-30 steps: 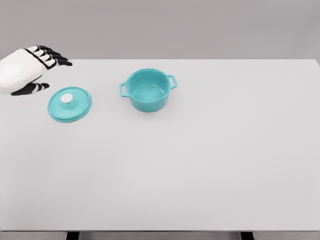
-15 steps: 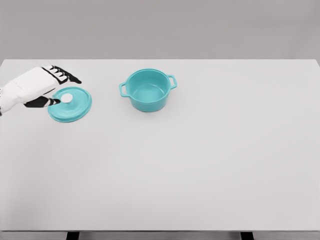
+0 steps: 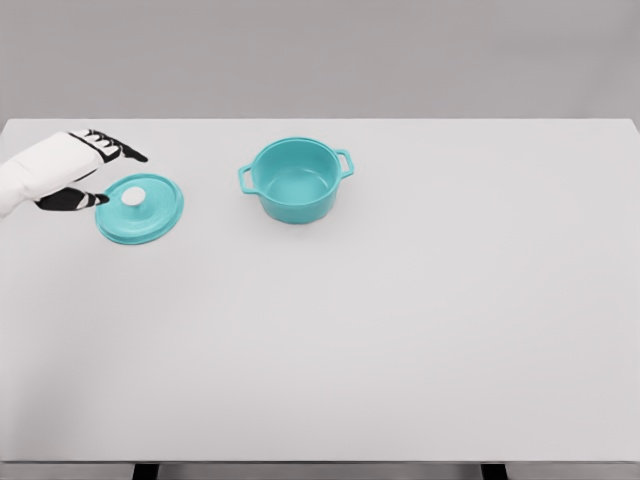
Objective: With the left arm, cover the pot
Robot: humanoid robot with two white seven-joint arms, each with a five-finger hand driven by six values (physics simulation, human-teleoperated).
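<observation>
A teal pot (image 3: 295, 180) with two side handles stands uncovered on the white table (image 3: 400, 320), back and left of centre. Its teal lid (image 3: 140, 208) with a white knob (image 3: 133, 197) lies flat on the table to the pot's left. My left hand (image 3: 100, 172) hovers at the lid's left edge, fingers spread and holding nothing; the thumb tip is just left of the knob. The right arm is out of view.
The left hand first reached right and down until its thumb was at the knob, then drew back a little to the left. Lid and pot have not moved.
</observation>
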